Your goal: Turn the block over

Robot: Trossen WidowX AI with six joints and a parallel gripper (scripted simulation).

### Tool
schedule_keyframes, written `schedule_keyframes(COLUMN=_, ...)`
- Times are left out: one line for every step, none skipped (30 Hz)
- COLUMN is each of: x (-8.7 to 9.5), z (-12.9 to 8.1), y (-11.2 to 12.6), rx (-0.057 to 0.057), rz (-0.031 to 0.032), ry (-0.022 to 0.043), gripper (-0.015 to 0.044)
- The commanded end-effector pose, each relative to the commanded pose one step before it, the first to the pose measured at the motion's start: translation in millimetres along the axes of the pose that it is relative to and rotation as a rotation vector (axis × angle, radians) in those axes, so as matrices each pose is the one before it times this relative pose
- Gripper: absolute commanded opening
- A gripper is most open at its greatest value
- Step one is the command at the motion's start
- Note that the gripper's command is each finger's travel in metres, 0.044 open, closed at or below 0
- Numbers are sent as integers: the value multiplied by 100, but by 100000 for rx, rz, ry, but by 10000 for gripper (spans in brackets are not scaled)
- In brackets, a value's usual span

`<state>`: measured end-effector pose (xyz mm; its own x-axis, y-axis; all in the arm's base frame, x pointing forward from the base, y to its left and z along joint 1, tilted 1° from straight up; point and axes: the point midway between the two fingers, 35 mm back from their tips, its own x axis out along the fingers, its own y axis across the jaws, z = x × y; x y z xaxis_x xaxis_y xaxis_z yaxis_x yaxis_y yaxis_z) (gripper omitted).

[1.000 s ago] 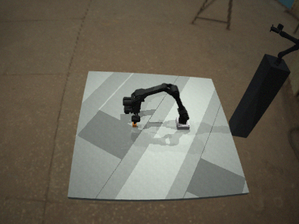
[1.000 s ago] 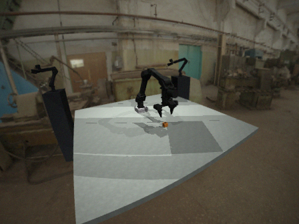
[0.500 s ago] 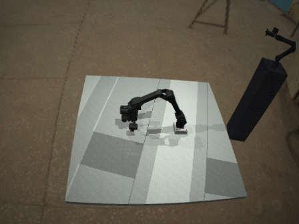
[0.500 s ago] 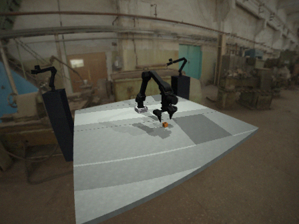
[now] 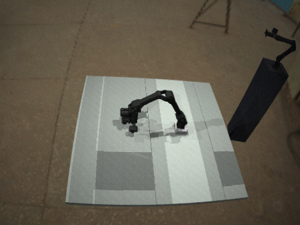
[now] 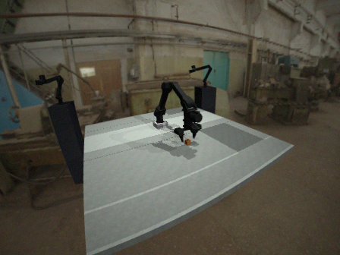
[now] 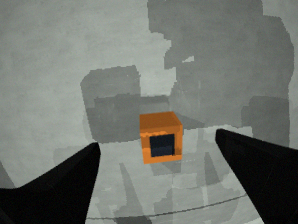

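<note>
Nearest the wrist camera, the gripper [image 7: 160,183] has its jaws spread wide and grasps nothing, one dark finger [image 7: 49,192] at lower left and the other at lower right. Between and just beyond them, at the frame's centre, the orange block [image 7: 160,136] rests on the grey table [image 7: 60,36], its dark marked face toward the camera. Farther off, shadows cross the upper right.

Premises: a disused industrial workshop or factory hall. Evidence in the exterior view: stained plaster walls, overhead pipes [image 6: 114,17] running along the ceiling line, a teal double door [image 6: 216,70], a brown wooden door [image 6: 99,77], and grimy machinery [image 6: 281,102] along the right wall. Bare concrete floor [image 5: 40,100] surrounds the grey worktop [image 6: 152,190].
</note>
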<state>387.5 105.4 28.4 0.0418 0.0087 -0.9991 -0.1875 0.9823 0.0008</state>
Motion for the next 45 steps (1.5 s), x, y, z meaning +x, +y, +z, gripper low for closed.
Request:
schedule_keyframes(x=1027, z=-282, y=-135, rx=-423, rz=-685, ry=1061, gripper=440)
schedule_keyframes(x=163, z=-7, y=-1, rx=0, rz=0, ry=1, gripper=440)
schedule_keyframes(x=163, z=-7, y=-1, rx=0, rz=0, ry=1, gripper=440)
schedule_keyframes(x=133, z=-7, y=-1, rx=0, rz=0, ry=1, gripper=440)
schedule_keyframes(x=80, z=-4, y=0, rx=0, rz=0, ry=1, gripper=440)
schedule_keyframes(x=27, z=-1, y=0, rx=0, rz=0, ry=0, gripper=440)
schedule_keyframes(x=0, z=0, y=0, rx=0, rz=0, ry=0, gripper=414)
schedule_keyframes(x=0, z=0, y=0, rx=0, rz=0, ry=0, gripper=387)
schedule_keyframes(x=0, z=0, y=0, rx=0, rz=0, ry=0, gripper=361)
schedule_keyframes(x=0, z=0, y=0, rx=0, rz=0, ry=0, gripper=335)
schedule_keyframes(x=0, z=0, y=0, rx=0, rz=0, ry=0, gripper=309)
schedule_keyframes(x=0, z=0, y=0, rx=0, rz=0, ry=0, gripper=282)
schedule_keyframes(x=0, z=0, y=0, rx=0, rz=0, ry=0, gripper=256)
schedule_keyframes(x=0, z=0, y=0, rx=0, rz=0, ry=0, gripper=230)
schedule_keyframes(x=0, z=0, y=0, rx=0, rz=0, ry=0, gripper=204)
schedule_keyframes(x=0, z=0, y=0, rx=0, rz=0, ry=0, gripper=177)
schedule_keyframes(x=0, z=0, y=0, rx=0, rz=0, ry=0, gripper=151)
schedule_keyframes(x=0, z=0, y=0, rx=0, rz=0, ry=0, gripper=125)
schedule_keyframes(x=0, z=0, y=0, rx=0, rz=0, ry=0, gripper=118)
schedule_keyframes(x=0, z=0, y=0, rx=0, rz=0, ry=0, gripper=112)
schedule_keyframes(x=0, z=0, y=0, rx=0, rz=0, ry=0, gripper=105)
schedule_keyframes(x=0, z=0, y=0, rx=0, rz=0, ry=0, gripper=98)
schedule_keyframes(x=0, z=0, y=0, rx=0, rz=0, ry=0, gripper=92)
schedule_keyframes(x=0, z=0, y=0, rx=0, rz=0, ry=0, gripper=85)
schedule_keyframes(x=0, z=0, y=0, rx=0, rz=0, ry=0, gripper=78)
schedule_keyframes(x=0, z=0, y=0, rx=0, rz=0, ry=0, gripper=72)
schedule_keyframes(x=0, z=0, y=0, rx=0, rz=0, ry=0, gripper=65)
schedule_keyframes(x=0, z=0, y=0, rx=0, rz=0, ry=0, gripper=58)
schedule_keyframes(x=0, z=0, y=0, rx=0, rz=0, ry=0, gripper=52)
schedule_keyframes(x=0, z=0, y=0, rx=0, rz=0, ry=0, gripper=45)
schedule_keyframes(x=0, z=0, y=0, rx=0, rz=0, ry=0, gripper=38)
schedule_keyframes(x=0, z=0, y=0, rx=0, rz=0, ry=0, gripper=32)
schedule_keyframes(x=0, z=0, y=0, rx=0, rz=0, ry=0, gripper=25)
schedule_keyframes(x=-122, z=6, y=0, rx=0, rz=0, ry=-1, gripper=0)
schedule_keyframes(x=-368, z=15, y=1, rx=0, rz=1, ry=-3, gripper=0)
schedule_keyframes(x=-615, z=16, y=1, rx=0, rz=1, ry=-4, gripper=0)
schedule_keyframes(x=-788, z=4, y=0, rx=0, rz=1, ry=-3, gripper=0)
schedule_keyframes(x=-619, z=-10, y=-1, rx=0, rz=1, ry=-1, gripper=0)
schedule_keyframes(x=-372, z=-12, y=-1, rx=0, rz=0, ry=0, gripper=0)
schedule_keyframes(x=-124, z=-5, y=0, rx=0, rz=0, ry=0, gripper=0)
schedule_keyframes(x=0, z=0, y=0, rx=0, rz=0, ry=0, gripper=0)
schedule_keyframes(x=0, z=0, y=0, rx=0, rz=0, ry=0, gripper=0)
schedule_keyframes(x=0, z=0, y=0, rx=0, rz=0, ry=0, gripper=0)
schedule_keyframes(x=0, z=0, y=0, rx=0, rz=0, ry=0, gripper=0)
schedule_keyframes(x=14, z=5, y=-2, rx=2, rz=-10, ry=-224, gripper=0)
